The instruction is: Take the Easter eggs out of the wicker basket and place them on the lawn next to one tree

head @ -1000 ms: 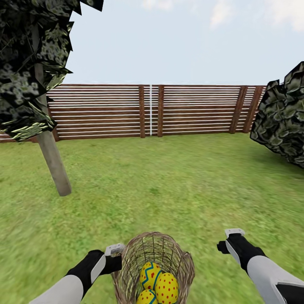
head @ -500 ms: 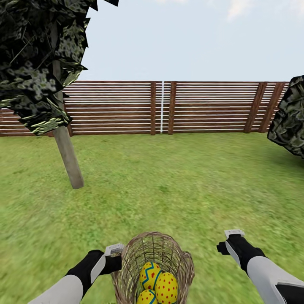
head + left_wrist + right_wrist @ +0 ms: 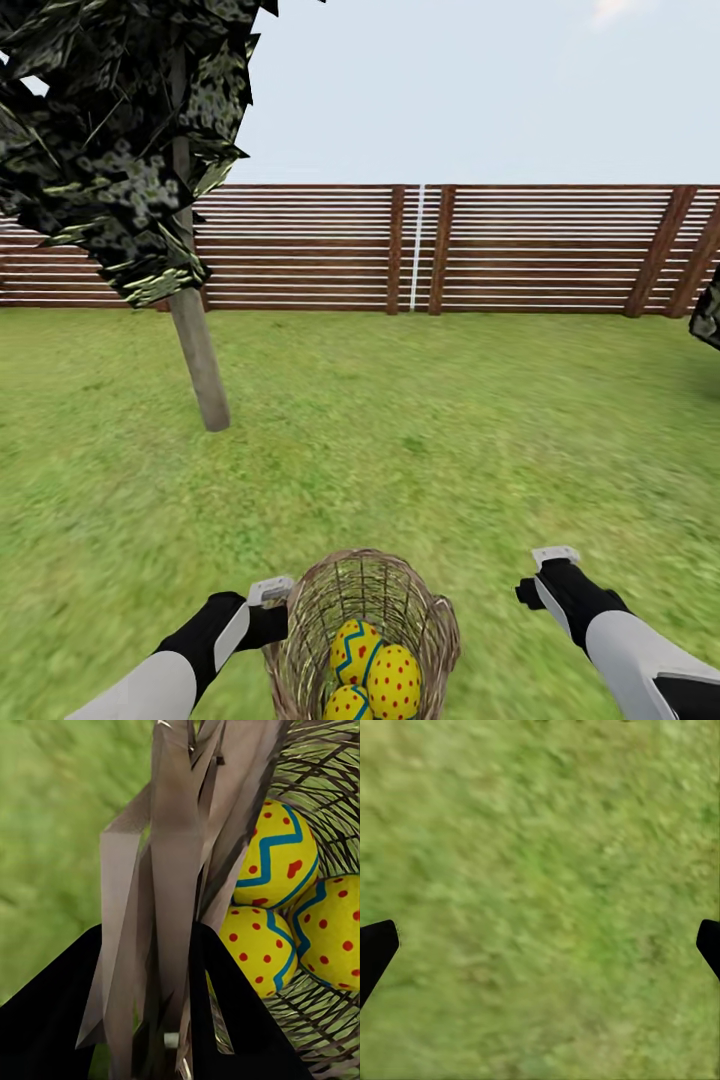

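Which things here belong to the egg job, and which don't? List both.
Job: three Easter eggs inside the wicker basket, which the left gripper grips by its rim; tree; lawn.
Not the job: fence; dark foliage at far right; open right gripper.

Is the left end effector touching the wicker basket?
Touching. In the left wrist view the left end effector has both fingers clamped on the wicker basket rim, no gap visible.
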